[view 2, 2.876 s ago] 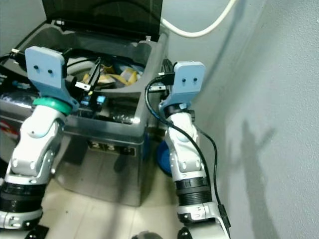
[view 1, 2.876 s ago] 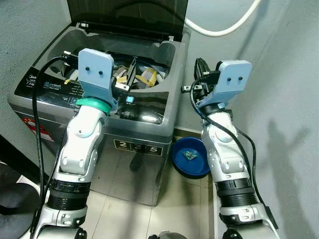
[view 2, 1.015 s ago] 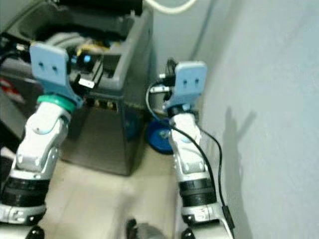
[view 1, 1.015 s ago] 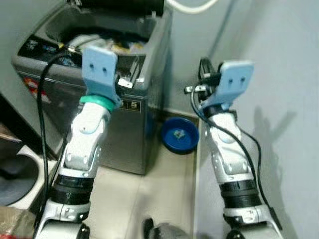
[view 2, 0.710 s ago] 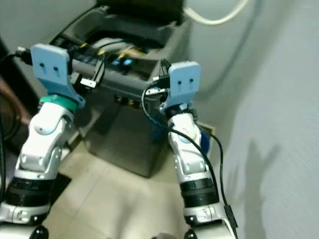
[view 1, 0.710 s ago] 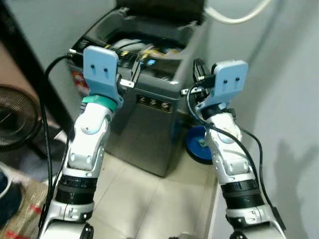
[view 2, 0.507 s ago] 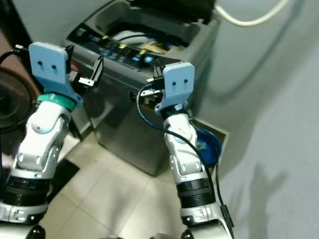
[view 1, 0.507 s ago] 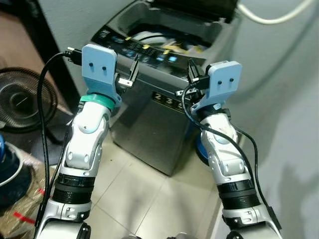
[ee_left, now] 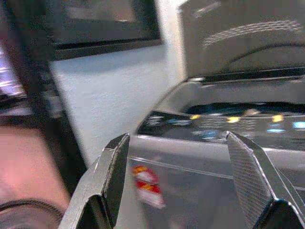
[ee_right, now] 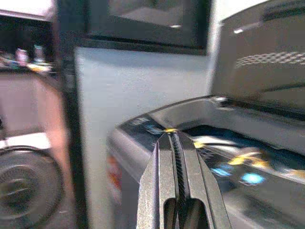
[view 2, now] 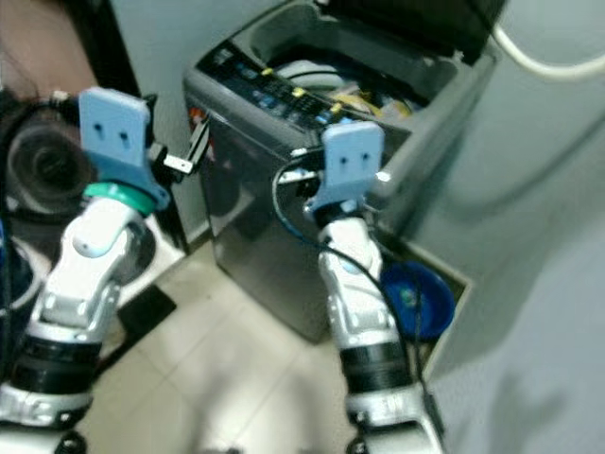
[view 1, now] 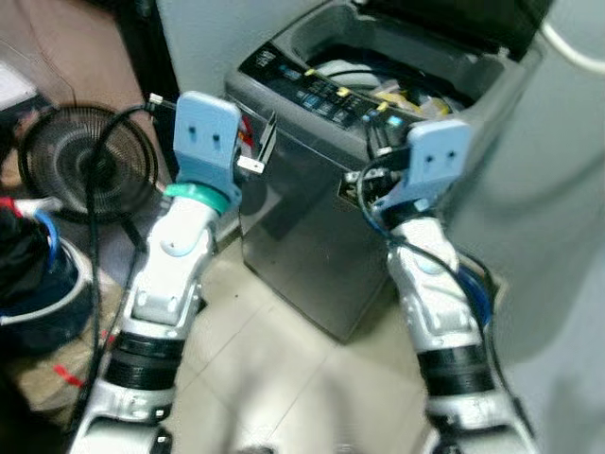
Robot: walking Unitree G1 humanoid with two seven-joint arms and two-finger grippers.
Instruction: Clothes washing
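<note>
Swinging leftward since half a second ago, the head camera now puts the washer (view 1: 378, 161) further right and brings a fan (view 1: 80, 165) further into the frame on its left; both arms are raised before it as they were. That washer is a grey, boxy top-loader of smooth plastic and glossy metal, standing on pale floor tiles against a light wall, its dark tinted lid (view 1: 454, 19) tipped up at the back. A black control strip (view 1: 326, 90) with small lit dots runs along the front rim, and clothes (view 2: 354, 95) in yellow, white and dark tones lie heaped in the tub behind it. The left claw (ee_left: 178, 167) hangs just left of the washer's front corner, its two ribbed fingers (ee_left: 114, 167) spread wide and holding nothing. The right claw (ee_right: 177, 157) sits close before the front of the washer, its fingers pressed flat together, empty. A round blue basin (view 2: 416, 298) rests on the floor at the washer's right side. A thick white hose (view 2: 544, 61) curves along the wall behind the washer. The fan has a round black wire cage.
</note>
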